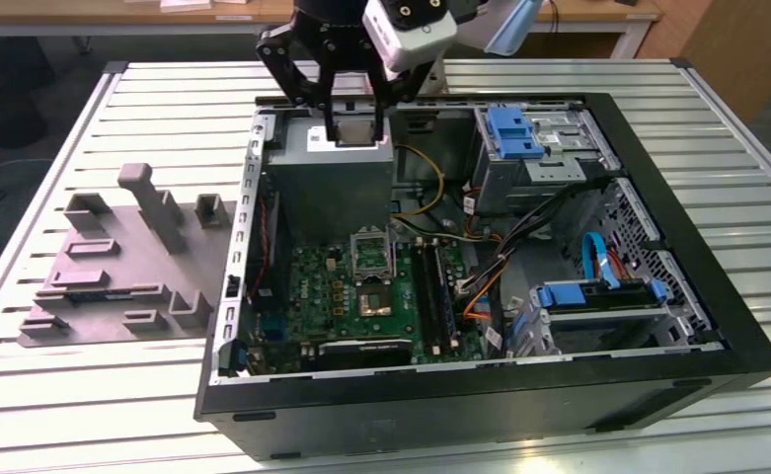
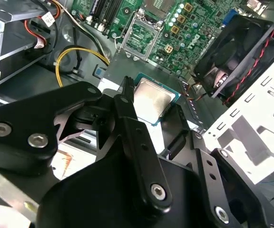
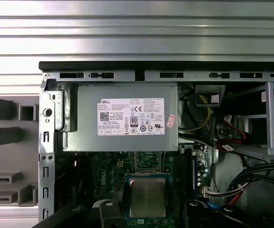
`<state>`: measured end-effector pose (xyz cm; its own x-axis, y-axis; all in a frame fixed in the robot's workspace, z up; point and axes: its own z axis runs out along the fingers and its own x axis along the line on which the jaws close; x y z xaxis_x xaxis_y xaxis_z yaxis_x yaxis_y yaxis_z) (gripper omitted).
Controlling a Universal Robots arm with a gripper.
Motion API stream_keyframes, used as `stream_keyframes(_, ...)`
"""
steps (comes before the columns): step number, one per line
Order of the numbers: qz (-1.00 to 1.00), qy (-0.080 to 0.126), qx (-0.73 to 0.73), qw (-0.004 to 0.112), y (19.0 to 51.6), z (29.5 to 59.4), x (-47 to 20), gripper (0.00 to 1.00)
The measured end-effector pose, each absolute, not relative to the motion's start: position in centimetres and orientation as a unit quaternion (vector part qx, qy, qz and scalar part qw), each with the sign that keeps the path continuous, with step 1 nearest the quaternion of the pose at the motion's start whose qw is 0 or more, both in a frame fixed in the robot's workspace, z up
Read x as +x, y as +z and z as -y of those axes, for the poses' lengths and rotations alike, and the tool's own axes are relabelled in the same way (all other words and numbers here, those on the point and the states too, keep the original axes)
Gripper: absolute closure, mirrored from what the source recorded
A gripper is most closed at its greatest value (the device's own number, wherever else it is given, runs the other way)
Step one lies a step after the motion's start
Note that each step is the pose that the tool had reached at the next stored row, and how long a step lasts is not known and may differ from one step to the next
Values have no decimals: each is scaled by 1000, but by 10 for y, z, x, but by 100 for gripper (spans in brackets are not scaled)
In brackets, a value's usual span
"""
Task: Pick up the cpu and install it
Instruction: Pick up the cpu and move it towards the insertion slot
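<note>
The cpu (image 1: 354, 131) sits clamped flat between the fingers (image 2: 127, 123) of the gripper (image 1: 354, 126), metal top up, a thin teal rim showing along its edges in both wrist views (image 2: 151, 100) (image 3: 147, 197). The jaws are closed on two opposite sides of it, and it hangs clear of everything underneath.

Straight below the gripper is the grey power supply (image 1: 339, 193) with its white label. Past the supply's edge, lower still, lies the green motherboard (image 1: 319, 286) with the socket (image 1: 369, 254), its metal frame bare in the second wrist view (image 2: 141, 35). Off to one side of the gripper a black fan (image 2: 237, 52) stands by the case wall; to the other side a yellow cable (image 2: 61, 61) loops toward the blue-tabbed drive bay (image 1: 510, 133).

All this sits in an open black case (image 1: 701, 247) lying on its side. The case rests on a table (image 1: 175, 118) of pale metal slats. Beside the case, toward the exterior view's left, a grey fixture (image 1: 109, 267) with upright blocks lies on the slats. Beyond the table's far edge stands a wooden desk (image 1: 69, 12) above dark floor.
</note>
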<state>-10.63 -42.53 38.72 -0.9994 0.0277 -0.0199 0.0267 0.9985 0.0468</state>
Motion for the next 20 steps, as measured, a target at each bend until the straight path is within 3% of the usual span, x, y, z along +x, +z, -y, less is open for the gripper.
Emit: stream_keyframes(20, -1000, 23, 14, 10, 387, 426, -91, 53)
